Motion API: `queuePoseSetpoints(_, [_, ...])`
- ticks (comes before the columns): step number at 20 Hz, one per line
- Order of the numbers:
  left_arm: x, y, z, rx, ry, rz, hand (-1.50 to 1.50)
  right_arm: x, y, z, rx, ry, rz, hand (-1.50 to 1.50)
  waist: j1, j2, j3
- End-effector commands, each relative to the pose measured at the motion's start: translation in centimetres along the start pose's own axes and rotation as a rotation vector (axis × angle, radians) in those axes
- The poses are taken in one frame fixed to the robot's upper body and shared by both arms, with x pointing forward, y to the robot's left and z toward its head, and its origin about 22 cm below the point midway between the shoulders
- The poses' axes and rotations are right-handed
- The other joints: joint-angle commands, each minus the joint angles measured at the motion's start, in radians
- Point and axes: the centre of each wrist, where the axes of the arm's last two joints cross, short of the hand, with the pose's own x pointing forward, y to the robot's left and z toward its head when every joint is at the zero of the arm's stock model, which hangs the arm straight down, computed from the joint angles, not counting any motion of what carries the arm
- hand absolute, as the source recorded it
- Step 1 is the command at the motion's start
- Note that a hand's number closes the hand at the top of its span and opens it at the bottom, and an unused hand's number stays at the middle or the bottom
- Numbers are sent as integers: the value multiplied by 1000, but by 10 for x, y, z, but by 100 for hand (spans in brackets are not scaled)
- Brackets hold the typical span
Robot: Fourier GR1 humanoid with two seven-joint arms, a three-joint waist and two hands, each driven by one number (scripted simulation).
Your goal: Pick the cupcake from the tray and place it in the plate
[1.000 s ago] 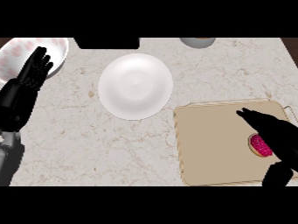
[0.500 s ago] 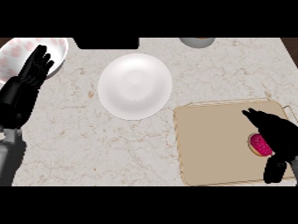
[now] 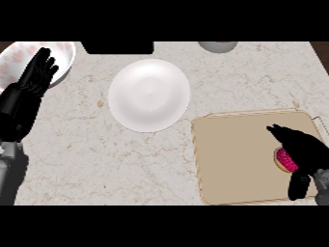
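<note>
The cupcake is seen at nine o'clock of the right robot hand, partly hidden beneath it; whether it is grasped cannot be told.

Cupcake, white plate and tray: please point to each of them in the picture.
cupcake [image 3: 283, 159], head view, on the pink part that shows.
white plate [image 3: 150, 95], head view, on its bare middle.
tray [image 3: 238, 154], head view, on its bare tan floor.
</note>
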Motion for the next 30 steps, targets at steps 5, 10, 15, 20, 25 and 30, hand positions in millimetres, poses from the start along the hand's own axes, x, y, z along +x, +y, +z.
queuePoseSetpoints(5, [-4,13,-1,-15,4,24,0,7,14,-40,36,35,29,-150,4,2,0])
queuePoseSetpoints(10, [1,-8,17,6,-10,7,0,-16,33,-35,-28,-23,-18,150,3,0,0])
queuePoseSetpoints(15, [-7,6,10,6,9,17,0,-20,21,-27,-266,-74,36,150,-3,-1,0])
queuePoseSetpoints(20, [-7,8,14,49,14,-3,0,4,72,-17,-251,374,-234,150,-55,-14,-2])
queuePoseSetpoints(25, [-7,13,15,71,43,-6,0,35,92,21,-382,614,-357,150,-73,-19,-4])
queuePoseSetpoints(30, [-8,3,11,25,32,-16,0,102,75,77,-540,609,-433,150,-33,-8,-3])
